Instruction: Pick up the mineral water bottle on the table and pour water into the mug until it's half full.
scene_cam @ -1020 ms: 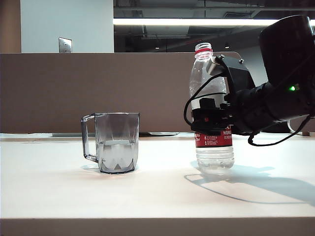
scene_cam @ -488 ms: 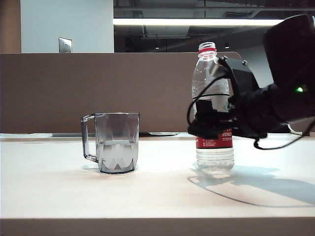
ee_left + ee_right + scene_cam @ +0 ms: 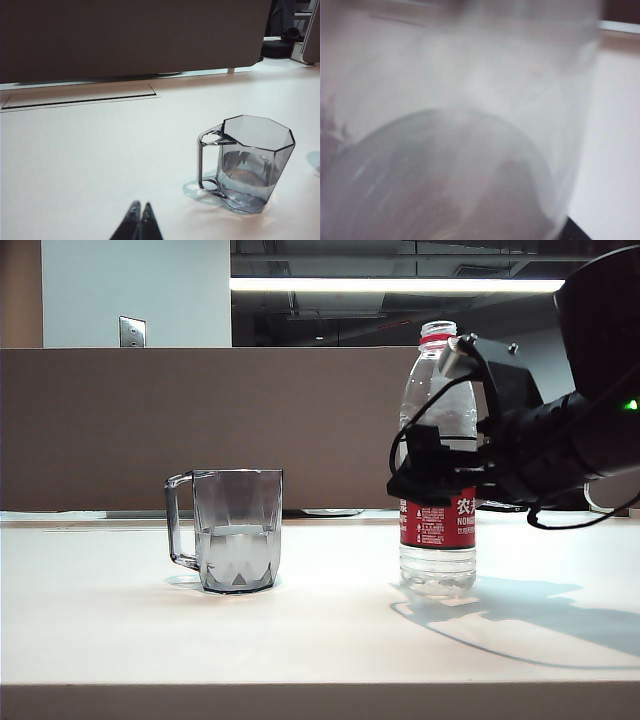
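The right gripper (image 3: pixel 432 478) sits at the bottle (image 3: pixel 438 455), level with the top of its label, jaws spread wide and not squeezing it. Its arm reaches in level from the right. The bottle stands upright on the worktop (image 3: pixel 120 620), cap off, filling the right wrist view (image 3: pixel 470 100) as a blur. The left gripper (image 3: pixel 139 220) hangs low over the worktop with jaws closed together, near the mug (image 3: pixel 252 162). The mug (image 3: pixel 232 530), well apart from the bottle, holds water (image 3: pixel 238 531) about halfway up.

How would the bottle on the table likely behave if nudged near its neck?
The bottle looks tall and narrow, so it would probably tip rather than slide. Little water shows low inside, so it is likely light. Its thin clear plastic may dent.
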